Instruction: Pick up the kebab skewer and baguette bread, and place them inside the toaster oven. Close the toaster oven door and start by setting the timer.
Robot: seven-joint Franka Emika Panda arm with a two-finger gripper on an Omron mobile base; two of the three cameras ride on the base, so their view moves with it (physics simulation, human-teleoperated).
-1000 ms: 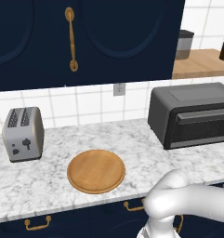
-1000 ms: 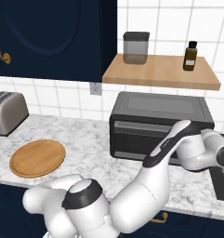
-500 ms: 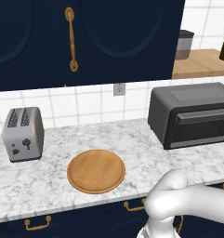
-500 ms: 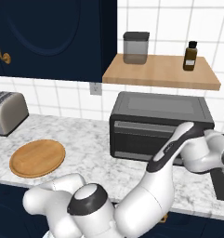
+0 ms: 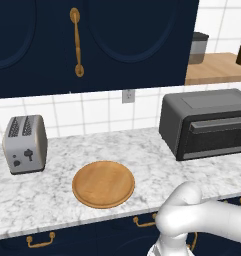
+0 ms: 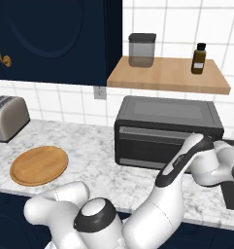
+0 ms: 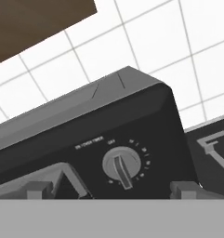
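The toaster oven [image 5: 204, 122] stands at the right of the counter, a dark grey box. The toaster oven door [image 5: 216, 137] is shut, its bar handle across the top. In the right base view my arm reaches past the oven [image 6: 167, 126] to its right front corner. The hand view looks straight at the oven's control panel, where the timer knob [image 7: 121, 165] sits with its pointer turned a little off upright. My gripper [image 7: 112, 190] is open, one fingertip low on each side of the knob and short of it. The kebab skewer and baguette bread are out of view.
A round wooden board [image 5: 103, 183] lies near the counter's front edge. A silver two-slot toaster [image 5: 24, 145] stands at the left. A wall shelf [image 6: 169, 75] above the oven carries a jar and a brown bottle. A stove grate [image 7: 215, 144] lies right of the oven.
My hand has drifted slightly right and down along the oven's front right corner. The oven, board and toaster have not moved.
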